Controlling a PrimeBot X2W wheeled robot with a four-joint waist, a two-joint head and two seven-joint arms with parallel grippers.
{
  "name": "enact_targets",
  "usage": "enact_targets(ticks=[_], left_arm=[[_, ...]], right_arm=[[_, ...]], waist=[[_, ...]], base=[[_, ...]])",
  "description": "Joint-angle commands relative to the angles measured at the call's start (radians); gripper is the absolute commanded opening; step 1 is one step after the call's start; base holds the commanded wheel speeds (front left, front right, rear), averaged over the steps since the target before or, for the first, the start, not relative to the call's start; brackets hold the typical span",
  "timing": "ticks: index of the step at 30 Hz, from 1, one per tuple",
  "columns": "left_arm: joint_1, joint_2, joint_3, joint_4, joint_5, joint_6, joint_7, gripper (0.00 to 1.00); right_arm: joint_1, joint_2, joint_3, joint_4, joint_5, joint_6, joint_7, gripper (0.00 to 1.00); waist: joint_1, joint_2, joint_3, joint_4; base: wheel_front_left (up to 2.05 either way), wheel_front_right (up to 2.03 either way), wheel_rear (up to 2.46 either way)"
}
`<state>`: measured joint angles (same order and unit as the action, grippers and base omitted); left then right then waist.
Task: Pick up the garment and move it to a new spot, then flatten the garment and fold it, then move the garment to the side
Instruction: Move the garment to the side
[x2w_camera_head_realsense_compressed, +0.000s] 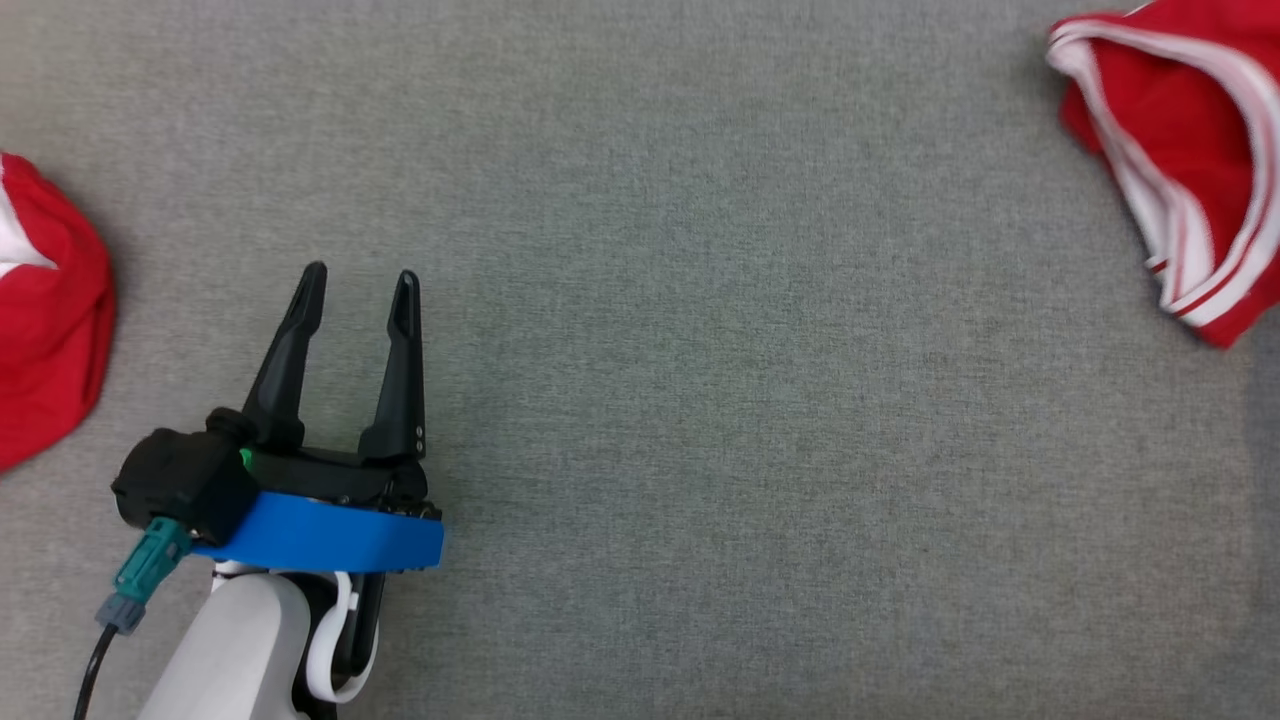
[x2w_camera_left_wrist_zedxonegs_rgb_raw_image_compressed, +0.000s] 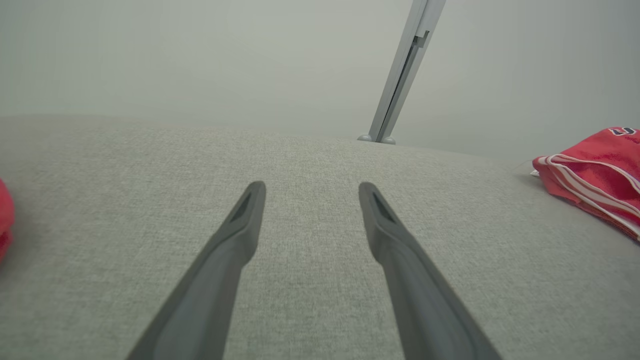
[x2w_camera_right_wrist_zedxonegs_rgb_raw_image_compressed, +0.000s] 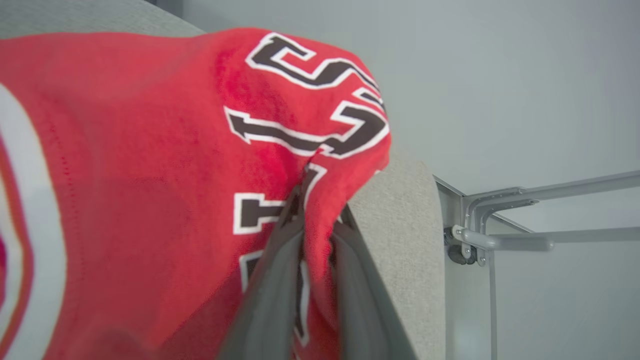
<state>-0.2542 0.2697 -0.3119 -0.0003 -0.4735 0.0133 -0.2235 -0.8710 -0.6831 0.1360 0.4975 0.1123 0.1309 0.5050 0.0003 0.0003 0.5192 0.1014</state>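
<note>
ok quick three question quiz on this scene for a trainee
1. True or false: the left gripper with two long dark fingers is holding the red garment with white stripes.
2. The right gripper is: A open; B shut on the red garment; C pressed flat on bare table.
3. Fill in: the woven fabric surface under the left gripper is ___ in colour.
Key: 1 false; 2 B; 3 grey.

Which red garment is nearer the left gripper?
The red garment at the head view's left edge; the white-striped red garment lies far from the left gripper.
</note>
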Motion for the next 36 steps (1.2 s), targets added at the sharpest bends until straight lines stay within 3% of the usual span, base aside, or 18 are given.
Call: enact_targets(ticks=[1, 6, 13, 23, 24, 25, 32, 36], left_arm=[[-0.028, 0.003, -0.003, -0.003, 0.006, -0.006, -0.008, 1.00], [-0.069, 0.005, -0.011, 0.003, 0.018, -0.016, -0.010, 1.00], [-0.097, 0.021, -0.006, 0.006, 0.026, -0.013, -0.006, 1.00], [-0.101, 0.031, -0.014, -0.014, 0.029, -0.001, 0.006, 1.00], [-0.101, 0.032, -0.014, -0.015, 0.028, -0.002, 0.006, 1.00], [-0.101, 0.033, -0.015, -0.015, 0.027, -0.002, 0.007, 1.00], [-0.086, 0.026, -0.019, -0.002, 0.018, 0.000, -0.001, 1.00], [-0.068, 0.017, -0.019, 0.025, 0.007, -0.002, -0.009, 1.00]], right_arm=[[-0.023, -0.019, -0.033, 0.007, -0.018, 0.000, -0.020, 0.00], [-0.026, -0.047, -0.144, 0.032, -0.085, 0.000, -0.083, 0.00], [0.011, -0.018, -0.253, 0.020, -0.176, 0.000, -0.123, 0.00], [0.031, -0.003, -0.297, -0.004, -0.254, 0.000, -0.193, 0.00], [0.035, 0.003, -0.300, -0.011, -0.262, 0.000, -0.198, 0.28], [0.039, 0.008, -0.302, -0.019, -0.269, 0.000, -0.203, 1.00], [0.096, 0.042, -0.299, -0.102, -0.306, 0.000, -0.257, 1.00], [0.140, 0.105, -0.308, -0.146, -0.290, 0.000, -0.287, 1.00]], waist=[[-0.0003, -0.0003, 0.017, -0.001], [-0.0003, -0.0003, 0.054, -0.024], [-0.0003, -0.0003, 0.077, -0.056], [-0.0003, -0.0003, 0.083, -0.076], [-0.0003, -0.0003, 0.082, -0.077], [-0.0003, -0.0003, 0.080, -0.076], [-0.0003, -0.0003, 0.034, -0.064], [-0.0003, -0.0003, -0.021, -0.055]], base=[[0.00, 0.00, 0.00], [0.00, 0.00, 0.00], [0.00, 0.00, 0.00], [0.00, 0.00, 0.00], [0.00, 0.00, 0.00], [0.00, 0.00, 0.00], [0.00, 0.00, 0.00], [0.00, 0.00, 0.00]])
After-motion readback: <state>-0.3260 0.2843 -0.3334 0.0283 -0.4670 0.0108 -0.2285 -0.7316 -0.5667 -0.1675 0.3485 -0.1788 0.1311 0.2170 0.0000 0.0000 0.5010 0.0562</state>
